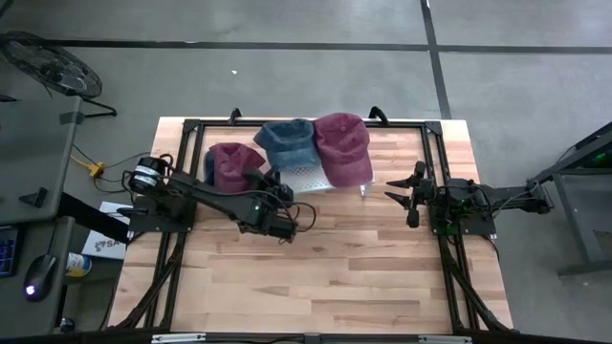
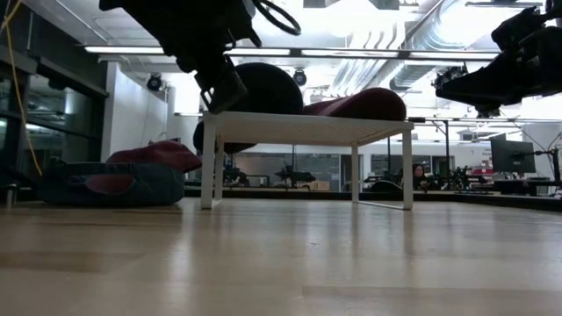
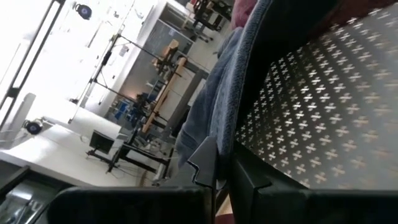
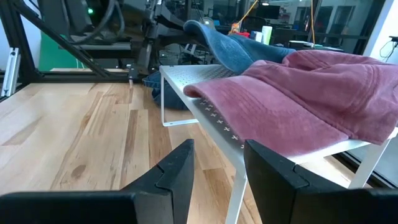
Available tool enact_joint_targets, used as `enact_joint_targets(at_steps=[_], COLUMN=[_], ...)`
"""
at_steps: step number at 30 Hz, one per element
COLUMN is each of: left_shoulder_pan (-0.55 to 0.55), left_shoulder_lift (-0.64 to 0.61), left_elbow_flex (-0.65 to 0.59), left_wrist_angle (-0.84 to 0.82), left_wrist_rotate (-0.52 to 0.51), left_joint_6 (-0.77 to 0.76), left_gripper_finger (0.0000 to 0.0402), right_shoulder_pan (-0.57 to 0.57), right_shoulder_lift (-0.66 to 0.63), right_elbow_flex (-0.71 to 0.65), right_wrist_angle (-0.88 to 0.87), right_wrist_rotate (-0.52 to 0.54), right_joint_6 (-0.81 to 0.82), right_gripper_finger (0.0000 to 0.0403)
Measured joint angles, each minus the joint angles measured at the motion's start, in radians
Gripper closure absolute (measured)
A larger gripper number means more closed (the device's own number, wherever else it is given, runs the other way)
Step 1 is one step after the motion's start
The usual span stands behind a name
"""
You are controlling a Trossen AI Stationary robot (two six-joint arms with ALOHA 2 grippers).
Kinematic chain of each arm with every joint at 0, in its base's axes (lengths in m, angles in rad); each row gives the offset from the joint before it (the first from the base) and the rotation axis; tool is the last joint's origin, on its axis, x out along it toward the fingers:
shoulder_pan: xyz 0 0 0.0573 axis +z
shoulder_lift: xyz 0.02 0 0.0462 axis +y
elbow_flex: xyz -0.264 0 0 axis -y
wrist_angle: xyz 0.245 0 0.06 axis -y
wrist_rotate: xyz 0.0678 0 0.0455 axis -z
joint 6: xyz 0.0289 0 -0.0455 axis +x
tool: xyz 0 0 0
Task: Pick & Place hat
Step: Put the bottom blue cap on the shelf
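Closest to you, the left pincer sits at the edge of the white perforated rack, its fingers closed narrow on the brim of the blue hat, which lies partly on the rack between two maroon hats. You appear to be mid-pick or just placing; next calls for lifting or releasing cleanly without dragging its neighbours. The blue hat's long axis runs toward the near surface, brim pointing at the left pincer, while the right pincer waits open, well apart.
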Motion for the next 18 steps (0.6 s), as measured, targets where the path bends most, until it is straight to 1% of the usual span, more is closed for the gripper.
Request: enact_joint_targets(at_steps=[8,14,18], left_shoulder_pan=[-0.020,-0.018,-0.018], left_shoulder_lift=[0.000,0.000,0.000], left_elbow_flex=[0.000,0.000,0.000], left_wrist_angle=[0.004,0.004,0.003], left_wrist_rotate=[0.063,0.144,0.176], left_joint_6=[0.008,0.006,0.009], left_gripper_finger=[0.0388,0.0371,0.0367], right_shoulder_pan=[0.000,0.000,0.000], right_shoulder_lift=[0.000,0.000,0.000], right_elbow_flex=[0.000,0.000,0.000], right_wrist_angle=[0.000,0.000,0.000], right_wrist_rotate=[0.000,0.000,0.000], right_joint_6=[0.000,0.000,0.000], right_gripper_finger=[0.0269,0.0269,0.0269])
